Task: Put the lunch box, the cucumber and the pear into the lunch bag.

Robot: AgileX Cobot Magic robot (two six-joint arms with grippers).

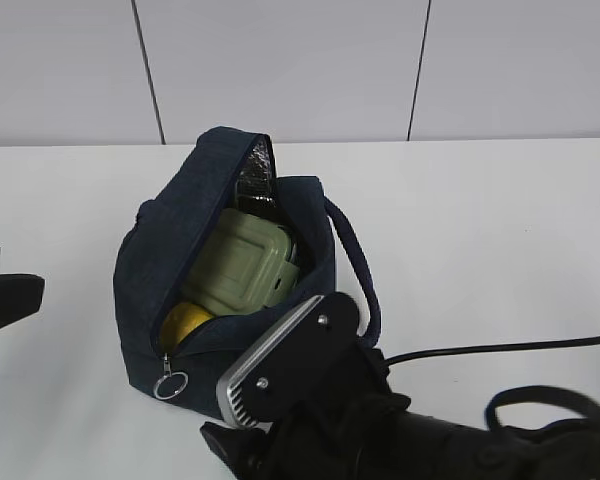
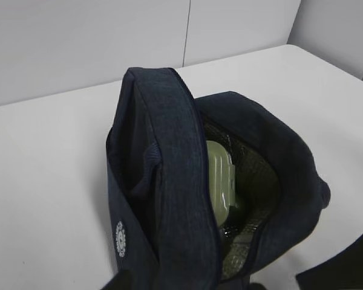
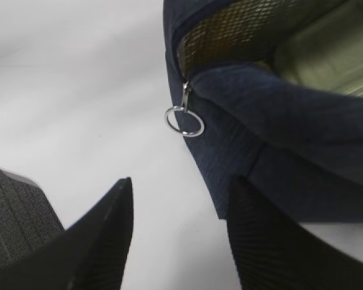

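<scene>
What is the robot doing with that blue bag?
It is packing lunch. The lunch bag stands unzipped on the white table. The green lunch box is already inside, and something yellow, probably the pear, sits beside it. The cucumber cannot be seen. The right gripper is open, low beside the bag near the zipper ring, holding nothing.

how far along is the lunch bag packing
Mostly done: the lunch box stands inside the open lunch bag, and the pear sits below it. A cucumber cannot be made out. The right gripper is open near the zipper ring, holding nothing. Left: confirming the cucumber is in.
</scene>
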